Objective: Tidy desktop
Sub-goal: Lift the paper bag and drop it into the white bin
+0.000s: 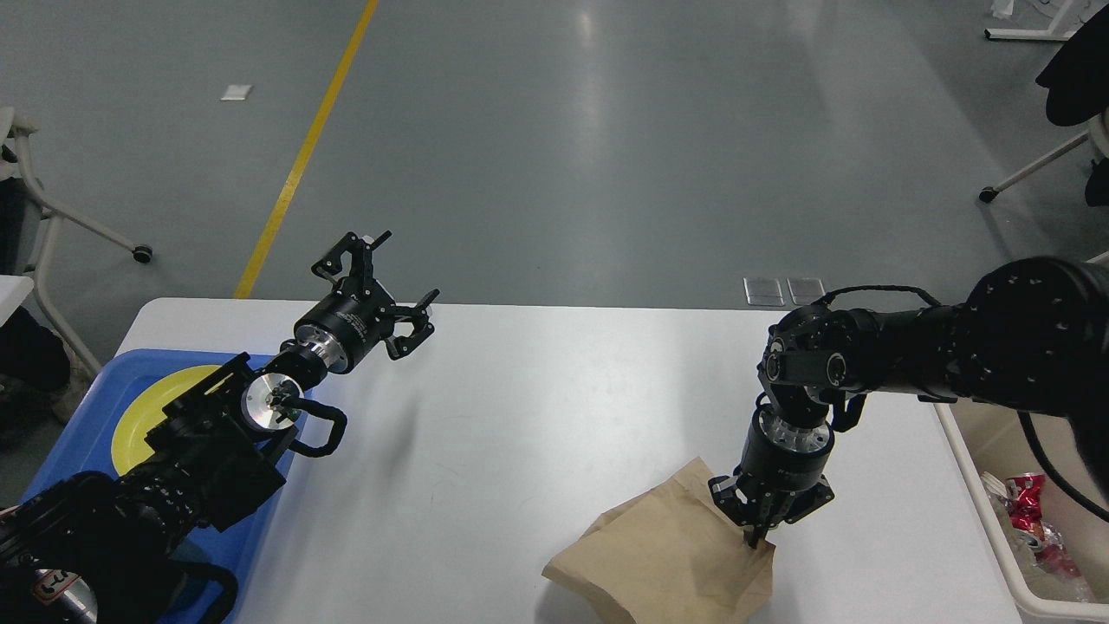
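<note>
The white desktop [537,416] fills the lower half of the head view. A crumpled brown paper bag [663,555] lies near its front edge, right of centre. My right gripper [755,539] points straight down onto the bag's right upper edge, its fingers drawn together on the paper. My left gripper [381,282] hangs open above the desktop's back left, with nothing between its fingers.
A blue tray [82,433] holding a yellow plate [152,407] sits at the left edge, partly under my left arm. A beige bin [1005,555] with red wrappers and other scraps stands off the right edge. Chair legs stand on the floor at both sides.
</note>
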